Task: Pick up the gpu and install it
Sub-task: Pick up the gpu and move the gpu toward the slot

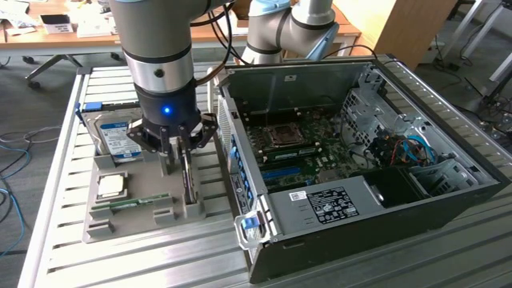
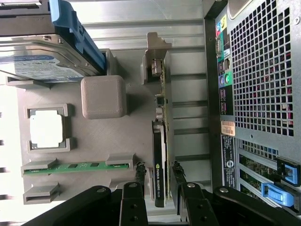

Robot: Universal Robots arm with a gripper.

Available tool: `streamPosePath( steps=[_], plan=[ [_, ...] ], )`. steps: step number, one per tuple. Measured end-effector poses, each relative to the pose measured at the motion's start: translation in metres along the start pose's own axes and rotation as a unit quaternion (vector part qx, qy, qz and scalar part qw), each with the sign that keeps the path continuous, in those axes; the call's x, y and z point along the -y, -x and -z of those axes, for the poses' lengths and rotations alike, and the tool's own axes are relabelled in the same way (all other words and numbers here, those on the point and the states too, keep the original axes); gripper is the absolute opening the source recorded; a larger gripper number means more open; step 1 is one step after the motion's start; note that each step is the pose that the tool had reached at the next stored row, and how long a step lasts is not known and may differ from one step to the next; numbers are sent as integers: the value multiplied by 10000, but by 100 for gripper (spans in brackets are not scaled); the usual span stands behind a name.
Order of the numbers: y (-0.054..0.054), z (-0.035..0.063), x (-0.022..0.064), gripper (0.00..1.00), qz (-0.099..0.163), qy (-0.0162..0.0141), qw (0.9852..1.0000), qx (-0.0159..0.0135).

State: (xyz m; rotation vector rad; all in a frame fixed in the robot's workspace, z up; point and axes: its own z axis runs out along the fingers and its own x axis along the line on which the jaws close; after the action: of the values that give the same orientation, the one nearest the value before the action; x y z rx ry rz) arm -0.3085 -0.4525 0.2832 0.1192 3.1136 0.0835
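Fingers [image 2: 139, 175] narrowly apart, straddling gpu [image 2: 160, 181] on edge in tray [image 2: 127, 141]; label "NVIDIA QUADRO".

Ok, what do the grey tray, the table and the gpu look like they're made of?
The tray looks like matte grey plastic, possibly 3D-printed: dull surface, rounded blocky pockets. The table seems bare metal, probably aluminium: silvery ribbed slats that catch the light. The gpu has a black, likely plastic shroud with a printed label, on a thin circuit board seen edge-on.
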Motion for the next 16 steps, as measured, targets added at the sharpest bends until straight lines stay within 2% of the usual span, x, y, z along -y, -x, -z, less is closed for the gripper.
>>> streamPosePath(
  steps=[16],
  plan=[
    [-1, -38, 2, 36, 0, 1, 10000, 1]
  ],
)
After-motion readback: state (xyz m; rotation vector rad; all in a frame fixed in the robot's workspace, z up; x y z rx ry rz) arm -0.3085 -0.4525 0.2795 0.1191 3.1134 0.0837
